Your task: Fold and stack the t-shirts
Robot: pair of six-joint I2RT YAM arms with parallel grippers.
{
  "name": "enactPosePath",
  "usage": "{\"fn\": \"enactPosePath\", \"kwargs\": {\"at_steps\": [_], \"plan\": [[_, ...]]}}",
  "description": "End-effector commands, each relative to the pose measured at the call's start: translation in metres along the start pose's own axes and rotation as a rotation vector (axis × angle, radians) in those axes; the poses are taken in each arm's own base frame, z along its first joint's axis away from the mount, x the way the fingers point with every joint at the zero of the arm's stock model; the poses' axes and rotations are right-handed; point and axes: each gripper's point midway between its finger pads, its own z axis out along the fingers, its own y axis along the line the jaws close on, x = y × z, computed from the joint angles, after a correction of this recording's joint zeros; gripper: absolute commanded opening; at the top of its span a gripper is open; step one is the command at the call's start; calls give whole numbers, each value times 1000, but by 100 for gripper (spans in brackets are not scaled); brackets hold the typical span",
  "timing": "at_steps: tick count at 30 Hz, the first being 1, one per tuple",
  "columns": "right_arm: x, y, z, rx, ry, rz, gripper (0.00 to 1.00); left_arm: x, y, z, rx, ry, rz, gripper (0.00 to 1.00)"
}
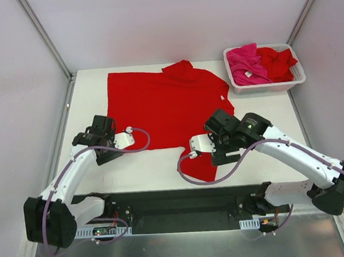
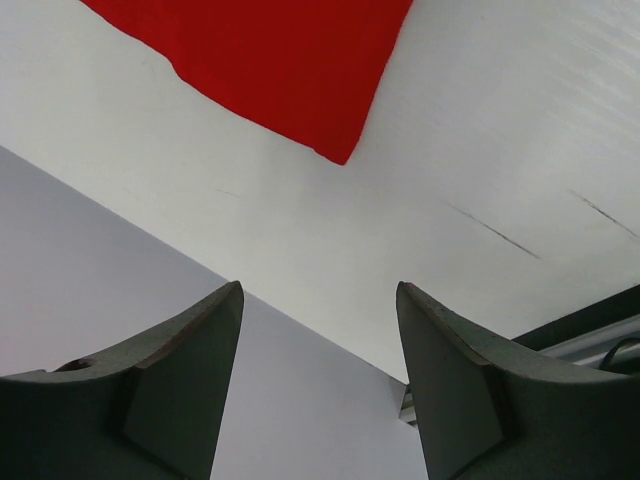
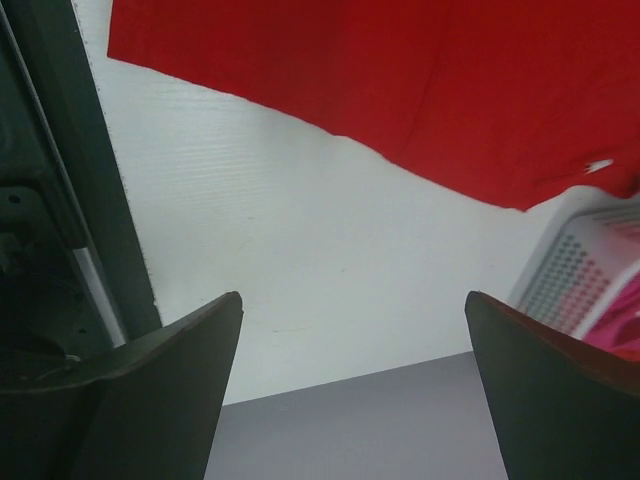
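Top external view has one red t-shirt [image 1: 164, 111] spread flat in the middle of the desk [image 1: 277, 105], its long side running left to right. The other t-shirts [image 1: 253, 62] are heaped in the white basket [image 1: 267, 88] at the far right. The left pincer [image 2: 320, 295] hangs open and empty just off the shirt's near left corner and the right pincer [image 3: 355, 300] gapes empty by its near right edge, so each arm looks best placed for its own end.
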Motion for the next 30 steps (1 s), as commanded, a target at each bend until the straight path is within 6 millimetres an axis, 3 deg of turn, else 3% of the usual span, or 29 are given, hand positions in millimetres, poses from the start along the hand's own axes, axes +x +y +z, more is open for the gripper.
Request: {"fn": "enactPosePath", "kwargs": {"at_steps": [1, 4, 7, 8, 9, 10, 11, 13, 14, 15, 16, 17, 19, 21, 22, 23, 24, 25, 26, 27, 28, 29, 30], "plan": [[-8, -6, -39, 50, 45, -106, 96, 3, -12, -12, -46, -55, 66, 63], [-8, 11, -41, 31, 94, -201, 96, 7, -26, -21, -51, -91, 89, 63], [-12, -5, -52, 113, 112, -170, 96, -9, -3, -55, -164, -198, -4, 61], [-8, -17, -57, 147, 126, -128, 96, -21, 22, -89, -249, -273, -49, 61], [-15, -36, -74, 221, 87, -82, 96, -31, 35, -108, -283, -335, -125, 61], [-21, -53, -79, 277, 72, -47, 96, -40, 50, -131, -330, -394, -166, 62], [-19, -73, -92, 357, 77, -4, 96, -52, 79, -183, -439, -502, -220, 62], [-36, -110, -121, 486, -2, 94, 96, -69, 112, -233, -522, -648, -380, 62], [-35, -122, -131, 520, -15, 150, 96, -73, 129, -281, -599, -752, -441, 64], [-38, -130, -138, 546, -43, 237, 96, -81, 139, -290, -581, -806, -549, 72], [-40, -143, -161, 601, -95, 311, 96, -84, 147, -316, -602, -876, -590, 74], [-37, -150, -158, 598, -89, 371, 96, -89, 149, -320, -581, -902, -621, 75], [-28, -148, -163, 581, -104, 450, 96, -99, 148, -307, -518, -908, -664, 78], [-3, -144, -167, 580, -99, 518, 96, -97, 144, -292, -499, -879, -690, 82], [8, -142, -169, 587, -91, 537, 96, -95, 140, -270, -475, -828, -699, 86], [32, -138, -170, 597, -72, 601, 96, -88, 140, -259, -475, -797, -719, 96], [46, -137, -173, 614, -70, 643, 96, -84, 139, -249, -472, -785, -748, 99], [56, -141, -175, 644, -83, 691, 96, -77, 134, -220, -441, -722, -791, 99], [84, -138, -162, 654, -33, 797, 96, -68, 137, -209, -449, -683, -856, 99], [99, -133, -167, 717, -36, 847, 96, -55, 141, -188, -428, -631, -978, 99], [106, -146, -170, 803, -62, 889, 96, -48, 140, -171, -408, -587, -1038, 99], [119, -143, -165, 814, -87, 951, 96, -45, 141, -156, -381, -554, -1089, 99], [123, -135, -149, 776, -120, 978, 96, -37, 144, -149, -367, -539, -1137, 99]]}}
